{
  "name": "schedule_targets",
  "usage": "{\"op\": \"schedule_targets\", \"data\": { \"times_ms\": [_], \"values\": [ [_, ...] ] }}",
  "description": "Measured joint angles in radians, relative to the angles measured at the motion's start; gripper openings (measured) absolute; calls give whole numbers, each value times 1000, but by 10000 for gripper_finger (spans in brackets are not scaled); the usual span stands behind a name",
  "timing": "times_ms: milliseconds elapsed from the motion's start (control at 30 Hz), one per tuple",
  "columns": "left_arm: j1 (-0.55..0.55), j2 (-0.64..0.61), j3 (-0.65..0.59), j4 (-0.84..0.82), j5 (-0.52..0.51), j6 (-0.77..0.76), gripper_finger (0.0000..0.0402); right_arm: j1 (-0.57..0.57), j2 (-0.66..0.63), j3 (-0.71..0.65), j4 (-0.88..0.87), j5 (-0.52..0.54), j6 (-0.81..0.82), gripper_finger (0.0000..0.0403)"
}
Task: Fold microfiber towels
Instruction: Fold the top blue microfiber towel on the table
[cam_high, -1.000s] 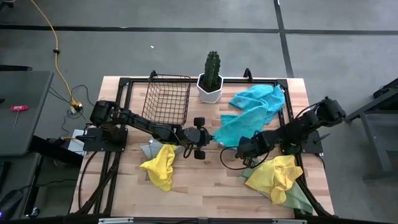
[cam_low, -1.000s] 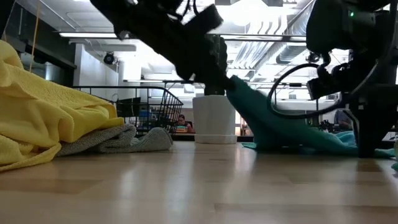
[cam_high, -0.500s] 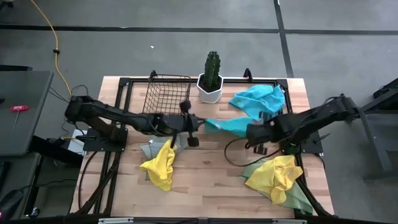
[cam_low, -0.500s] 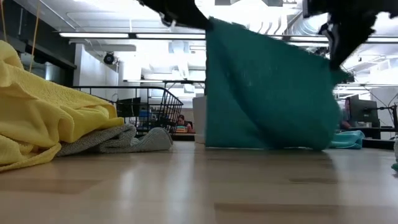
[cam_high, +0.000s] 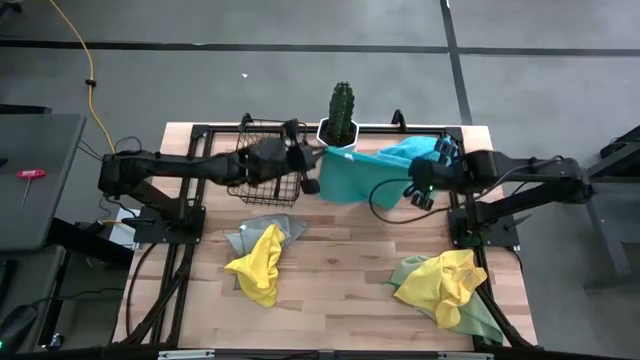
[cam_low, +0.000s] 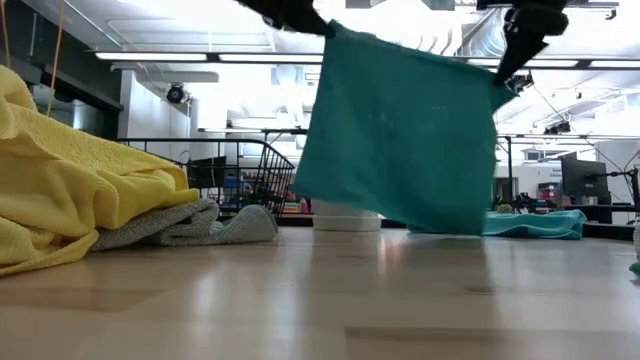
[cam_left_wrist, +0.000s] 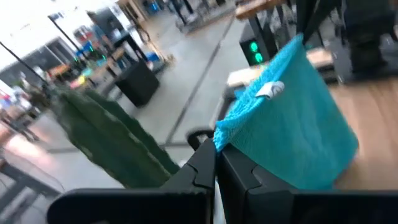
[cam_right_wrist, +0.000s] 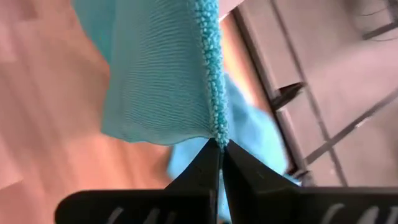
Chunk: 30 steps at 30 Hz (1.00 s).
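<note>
With the left gripper (cam_high: 306, 163) and right gripper (cam_high: 420, 182) each clamped on a top corner of the turquoise towel (cam_low: 400, 140), hanging over the table's (cam_high: 330, 280) far half, apparently clear, lower both evenly, keeping it taut.

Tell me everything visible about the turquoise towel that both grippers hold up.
The turquoise microfiber towel is a soft, fuzzy square cloth with a beaded hem and a small white tag. It hangs spread flat above the wooden table, clear of it, near the cactus pot. The left gripper and right gripper, both shut, each pinch one upper corner.
</note>
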Motion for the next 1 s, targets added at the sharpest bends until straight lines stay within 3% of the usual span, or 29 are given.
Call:
{"op": "schedule_targets", "data": {
  "times_ms": [200,300,467,667,1000],
  "values": [
    [17,-3,48,-9,2,52,0,-44,2,50,31,41,-120,0],
    [15,-1,45,-98,23,46,0,-38,6,46,43,42,-175,0],
    [-16,22,-50,-82,39,-6,0,8,8,-18,67,-9,-177,0],
    [-85,28,-193,23,38,-102,0,97,9,-191,145,-149,-49,0],
    [-244,26,-300,46,42,-356,0,287,9,-397,327,-353,213,0]
  ]
}}
